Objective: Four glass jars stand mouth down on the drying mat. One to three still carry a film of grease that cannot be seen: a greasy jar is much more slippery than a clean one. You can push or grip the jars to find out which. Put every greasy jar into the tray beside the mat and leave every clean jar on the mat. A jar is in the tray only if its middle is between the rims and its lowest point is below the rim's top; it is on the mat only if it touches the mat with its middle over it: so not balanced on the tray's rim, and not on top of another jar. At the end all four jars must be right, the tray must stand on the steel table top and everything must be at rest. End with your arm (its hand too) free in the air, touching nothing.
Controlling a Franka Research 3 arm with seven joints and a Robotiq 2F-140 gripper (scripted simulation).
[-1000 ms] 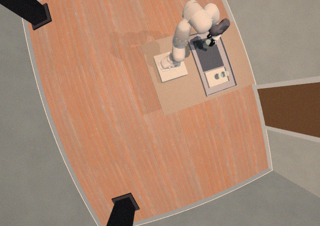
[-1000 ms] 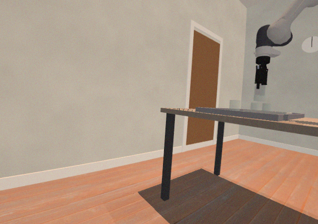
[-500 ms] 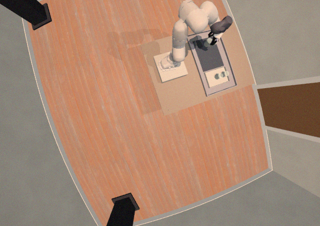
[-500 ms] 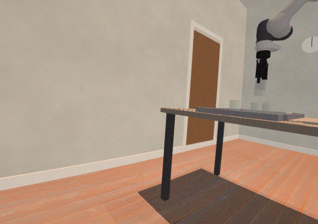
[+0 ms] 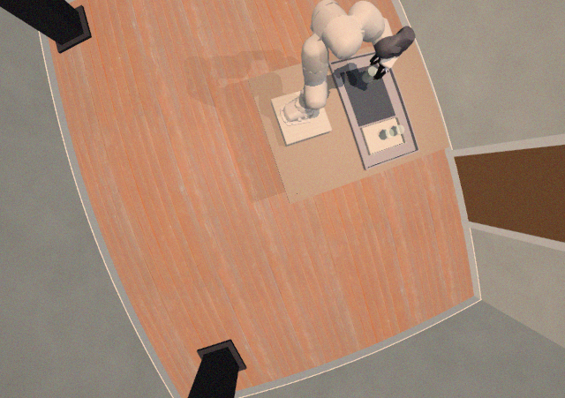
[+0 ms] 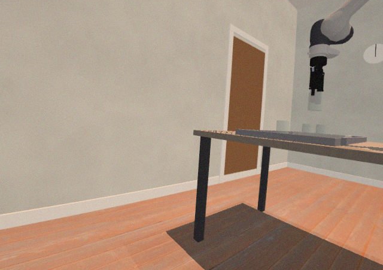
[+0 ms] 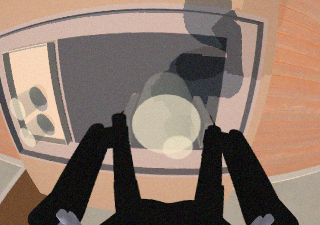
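Jar (image 5: 372, 71) (image 6: 314, 102) (image 7: 166, 123) gripped, end effector (image 5: 380, 67) (image 6: 316, 92) (image 7: 165, 104) above mat (image 5: 372, 104) (image 7: 107, 80)

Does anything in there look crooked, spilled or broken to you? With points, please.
Nothing stands out as wrong. Two glass jars (image 7: 35, 99) (image 7: 37, 127) stand in the cream tray (image 7: 31, 67) (image 5: 372, 142), with no spill or break visible. The gripper (image 5: 380, 67) (image 6: 316, 92) (image 7: 165, 104) grips another jar (image 7: 166, 122) (image 6: 314, 106), held up in the air, which looks deliberate.

Bkgd: grey-green walls, pale skirting; brown door (image 6: 245, 106) w/ white frame. Wood-plank flr (image 5: 274, 257) (image 6: 108, 230); tbl (image 5: 319, 170) (image 6: 221, 137) w/ dark legs, shadow below. Round white clock (image 6: 371, 54), R wall, partly cut off.
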